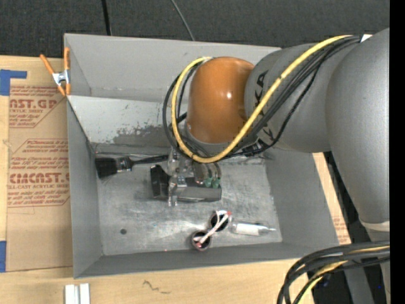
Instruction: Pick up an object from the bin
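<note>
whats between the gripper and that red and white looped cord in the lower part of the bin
Nothing. In the camera view, only bare bin floor separates the gripper from the looped cord.

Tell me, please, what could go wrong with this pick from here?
The pincer sits low near the looped cord and a small white tube lying close together, so it may catch both or nudge one away. The black-handled tool lies near the bin wall, probably awkward to reach.
</note>
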You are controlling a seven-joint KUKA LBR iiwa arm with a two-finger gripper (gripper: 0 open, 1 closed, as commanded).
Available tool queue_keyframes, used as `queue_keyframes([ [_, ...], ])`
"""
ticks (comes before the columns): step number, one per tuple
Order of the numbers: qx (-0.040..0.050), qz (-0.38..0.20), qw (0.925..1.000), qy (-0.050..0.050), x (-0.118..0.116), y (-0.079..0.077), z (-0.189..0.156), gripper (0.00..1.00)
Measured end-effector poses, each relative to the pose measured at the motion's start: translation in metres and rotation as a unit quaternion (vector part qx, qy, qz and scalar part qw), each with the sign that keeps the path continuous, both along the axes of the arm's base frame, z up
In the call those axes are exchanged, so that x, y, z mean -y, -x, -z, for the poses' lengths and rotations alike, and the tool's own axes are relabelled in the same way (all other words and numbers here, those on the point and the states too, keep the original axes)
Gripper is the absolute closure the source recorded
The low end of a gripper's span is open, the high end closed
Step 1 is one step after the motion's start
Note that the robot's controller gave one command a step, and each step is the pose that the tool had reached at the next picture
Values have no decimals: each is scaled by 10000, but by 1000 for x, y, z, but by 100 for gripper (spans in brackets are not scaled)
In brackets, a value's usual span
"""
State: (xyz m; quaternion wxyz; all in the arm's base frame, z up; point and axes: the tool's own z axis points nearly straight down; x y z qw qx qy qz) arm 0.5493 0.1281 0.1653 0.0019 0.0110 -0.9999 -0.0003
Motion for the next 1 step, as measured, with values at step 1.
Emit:
queue_keyframes([
  [1, -5, -1, 10000, 1, -2, 2, -35, 100],
])
